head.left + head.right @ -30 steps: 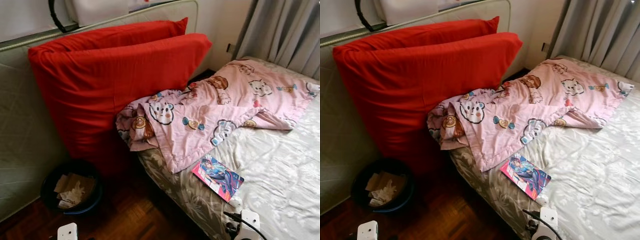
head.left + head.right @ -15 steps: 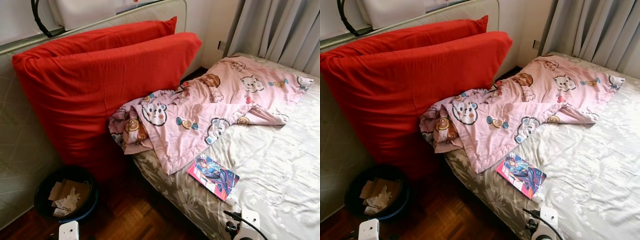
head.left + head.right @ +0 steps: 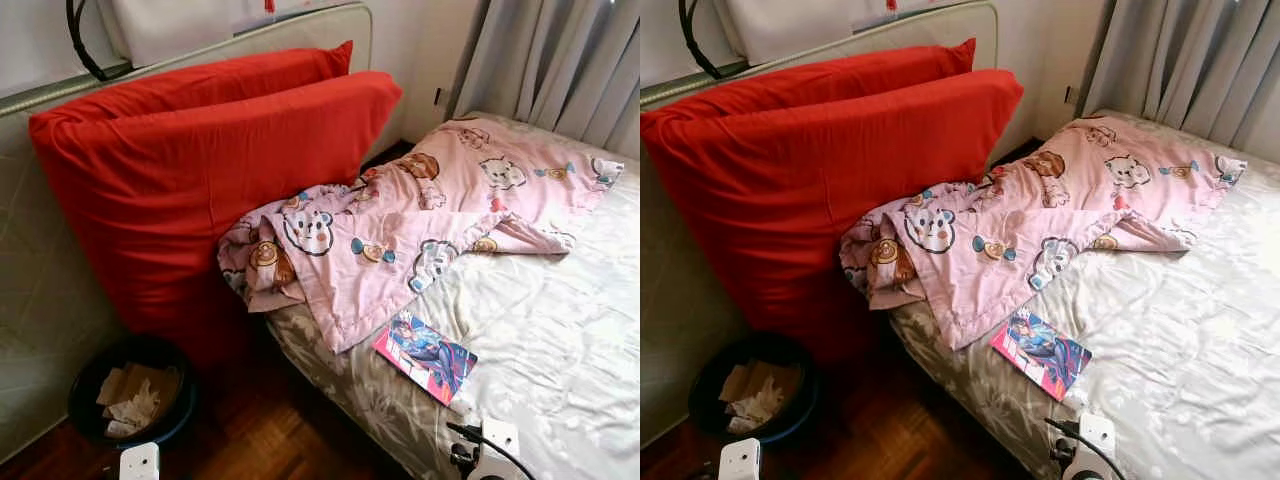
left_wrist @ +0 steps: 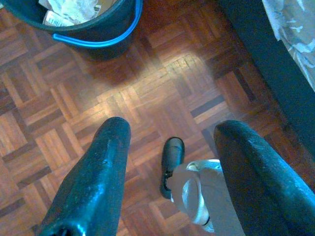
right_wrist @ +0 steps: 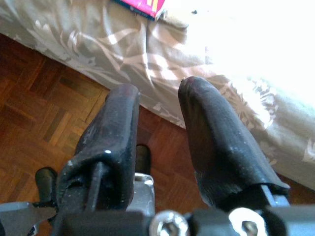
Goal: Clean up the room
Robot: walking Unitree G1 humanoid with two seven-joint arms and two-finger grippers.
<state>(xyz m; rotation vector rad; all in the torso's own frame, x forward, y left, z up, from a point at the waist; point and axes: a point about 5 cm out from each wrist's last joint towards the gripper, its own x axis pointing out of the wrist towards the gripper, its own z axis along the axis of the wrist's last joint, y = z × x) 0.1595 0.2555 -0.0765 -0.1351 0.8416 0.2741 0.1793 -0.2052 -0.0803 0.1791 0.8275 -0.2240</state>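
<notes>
A pink cartoon-print blanket (image 3: 400,215) lies crumpled across the head of the bed (image 3: 560,340) and spills over its edge. A colourful magazine (image 3: 425,355) lies flat on the grey floral sheet near the bed's side; its corner (image 5: 142,6) shows in the right wrist view. My right gripper (image 5: 158,91) hangs open beside the bed's edge, holding nothing. My left gripper (image 4: 172,130) hangs open over the parquet floor, a little way from a dark bin (image 4: 93,42). Both wrists (image 3: 138,462) show at the bottom of the eye views.
Two big red cushions (image 3: 200,180) lean against a grey quilted mattress (image 3: 40,300) standing at the wall. The bin (image 3: 183,410) holds crumpled paper and cardboard and stands on the floor below them. Grey curtains (image 3: 560,60) hang behind the bed.
The whole picture has shifted slightly as the camera moved. The blanket, magazine, cushions and bin lie where they were, and both arms still hang low.
</notes>
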